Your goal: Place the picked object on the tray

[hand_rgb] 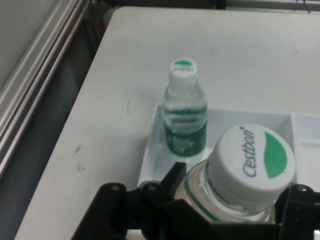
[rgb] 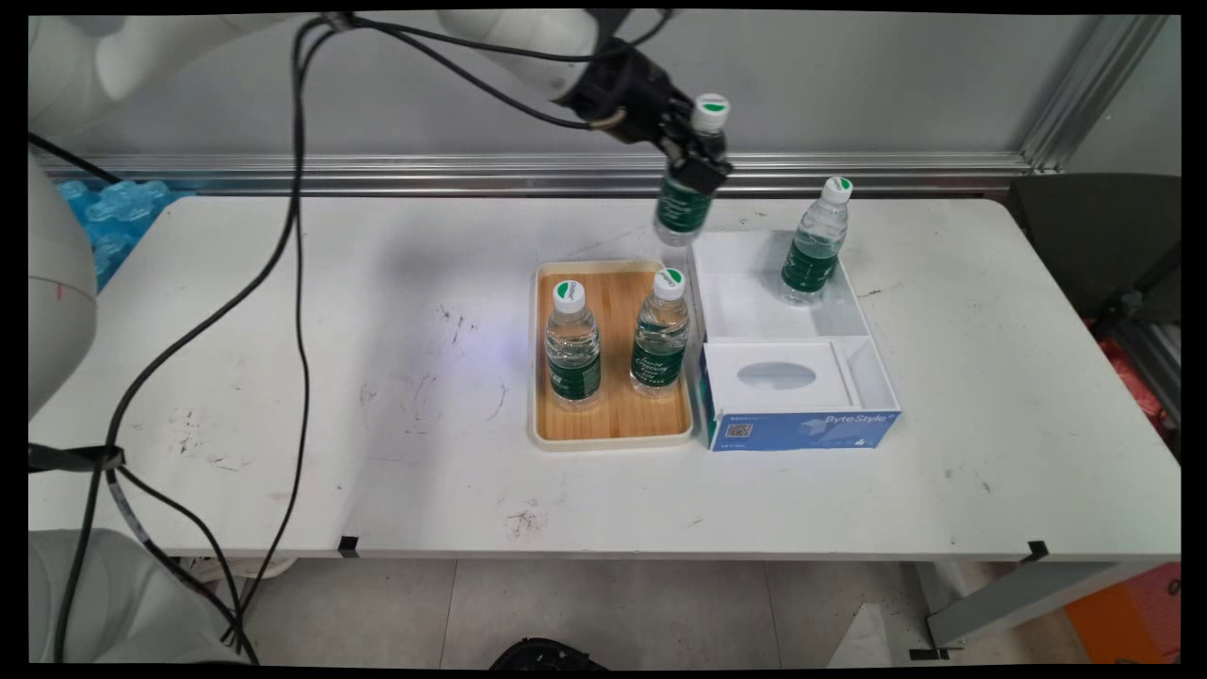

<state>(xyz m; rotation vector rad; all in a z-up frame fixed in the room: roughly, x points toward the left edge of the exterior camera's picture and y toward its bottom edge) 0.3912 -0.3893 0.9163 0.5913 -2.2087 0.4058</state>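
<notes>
While my gripper (rgb: 696,160) hangs clamped on a water bottle (rgb: 686,203) above the white box's (rgb: 853,292) far left corner, its fingers hide the bottle's shoulder; another bottle (rgb: 815,247) stands inside.

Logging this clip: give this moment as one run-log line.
gripper: shut on bottle, held above table | box: one bottle inside | tray: two bottles upright
</notes>
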